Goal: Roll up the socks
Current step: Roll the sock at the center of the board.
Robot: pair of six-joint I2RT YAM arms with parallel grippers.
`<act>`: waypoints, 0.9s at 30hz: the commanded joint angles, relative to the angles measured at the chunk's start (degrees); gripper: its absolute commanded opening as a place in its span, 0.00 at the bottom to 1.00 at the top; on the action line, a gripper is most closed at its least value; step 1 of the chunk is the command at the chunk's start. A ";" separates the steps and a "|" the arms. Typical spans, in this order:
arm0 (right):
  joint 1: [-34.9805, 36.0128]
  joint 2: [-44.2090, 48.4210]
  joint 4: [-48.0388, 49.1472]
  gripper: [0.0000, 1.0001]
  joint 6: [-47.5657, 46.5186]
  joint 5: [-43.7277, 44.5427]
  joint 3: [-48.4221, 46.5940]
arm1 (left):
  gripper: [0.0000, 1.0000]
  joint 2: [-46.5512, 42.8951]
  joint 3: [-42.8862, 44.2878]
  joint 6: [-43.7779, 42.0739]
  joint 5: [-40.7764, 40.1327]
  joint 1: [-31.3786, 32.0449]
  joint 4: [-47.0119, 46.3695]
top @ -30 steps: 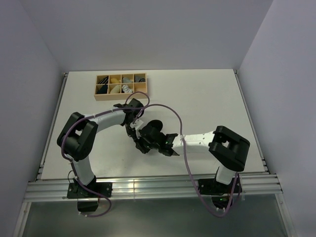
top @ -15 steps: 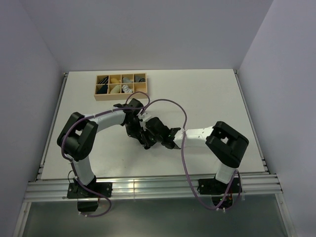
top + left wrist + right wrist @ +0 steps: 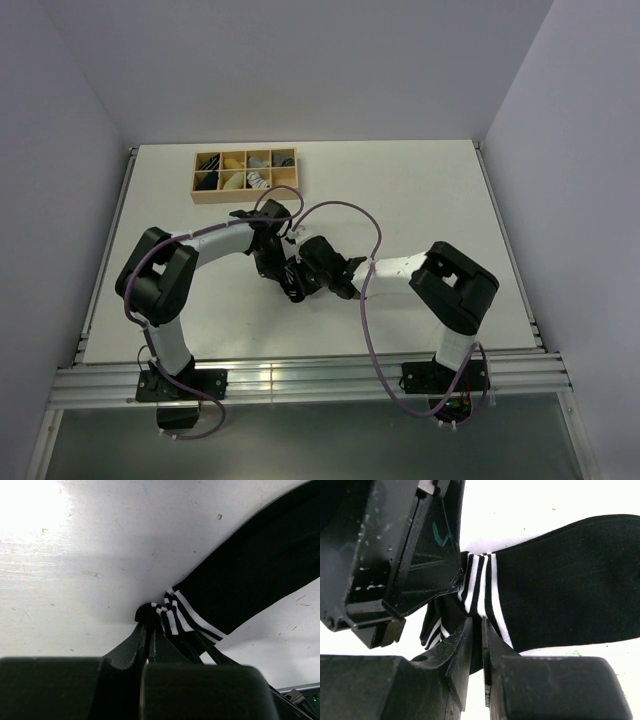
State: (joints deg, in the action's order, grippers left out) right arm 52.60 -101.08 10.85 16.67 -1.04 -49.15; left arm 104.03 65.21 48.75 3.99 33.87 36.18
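The right gripper was pinched nearly together on the cuff of the soft black ankle sock with white bands. Just beyond it, the left gripper was clamped on the same cuff. The foot trailed flat across the white table. Being light and limp, it would probably bunch, so the cuff looked the firmest hold.
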 commanded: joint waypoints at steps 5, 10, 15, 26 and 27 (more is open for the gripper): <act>-0.13 7.38 0.66 0.27 1.17 -0.63 0.63 | 0.00 0.65 -0.61 -0.76 0.85 0.06 -0.24; 1.19 8.18 0.66 0.33 1.96 -2.30 -0.33 | 0.00 0.83 -0.35 -0.85 0.67 0.06 0.03; 2.16 5.55 -0.39 0.36 3.11 -3.88 -1.57 | 0.00 1.09 -0.08 -0.85 0.85 0.06 0.11; 2.86 2.20 -0.31 0.38 3.55 -4.24 -2.97 | 0.00 1.88 0.44 -1.03 0.93 0.06 0.29; 2.86 1.77 -0.31 0.38 3.64 -4.24 -3.06 | 0.00 1.88 0.44 -1.03 0.85 0.06 0.29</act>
State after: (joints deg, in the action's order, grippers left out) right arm 54.83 -98.10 9.47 19.92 -5.45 -49.45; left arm 104.12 65.23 48.75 4.29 33.78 36.18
